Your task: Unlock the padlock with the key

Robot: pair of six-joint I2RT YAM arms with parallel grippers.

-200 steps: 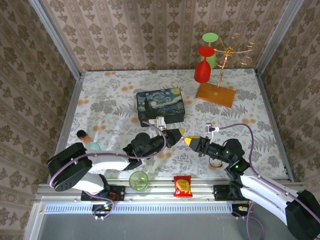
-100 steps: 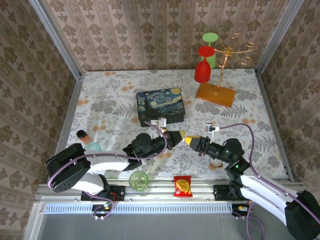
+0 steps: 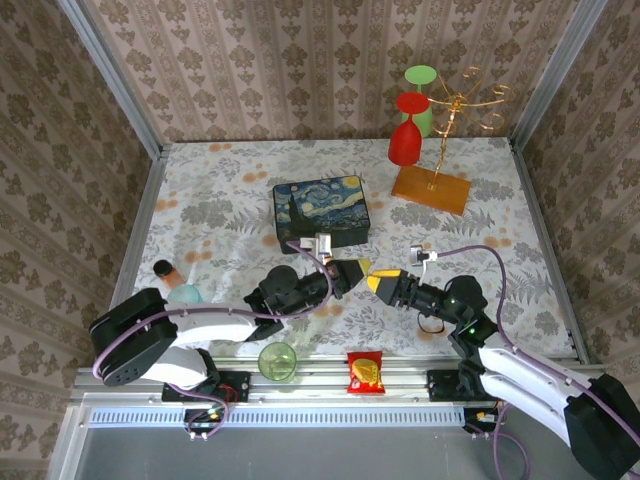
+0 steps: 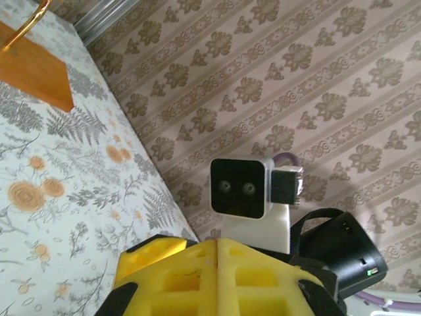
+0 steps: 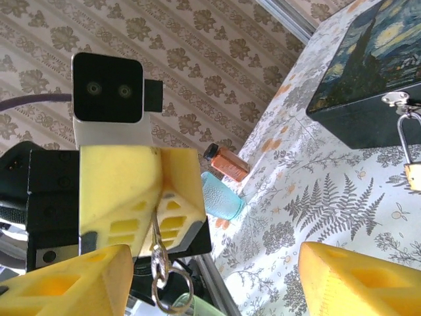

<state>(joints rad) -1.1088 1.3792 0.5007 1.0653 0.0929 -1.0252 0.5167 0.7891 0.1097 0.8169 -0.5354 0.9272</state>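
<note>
My left gripper (image 4: 217,249) is clenched, its yellow fingers pressed flat together. From the right wrist view I can see the key (image 5: 159,253) pinched between them, hanging down with its ring (image 5: 172,289) loose below. My right gripper (image 3: 376,282) sits nose to nose with it, released, its jaws standing wide on either side of the key and touching nothing that I can make out. Further out, the padlock (image 5: 413,172) hangs by its shackle (image 5: 406,135) from the hasp (image 5: 396,99) on the front of the starry-night box (image 5: 368,59). It is well apart from both grippers and half cut off at the frame edge. What worries me is that the hold looks like a thin pinch on a dangling piece, so I judge the key could swivel or slip once the arm moves, and I can't tell which way its blade points. The open right fingers are close enough to snag the ring if they back off carelessly. The padlock also hangs free, so a key pushed at it would likely swing it aside unless the right gripper steadies its body first.
</note>
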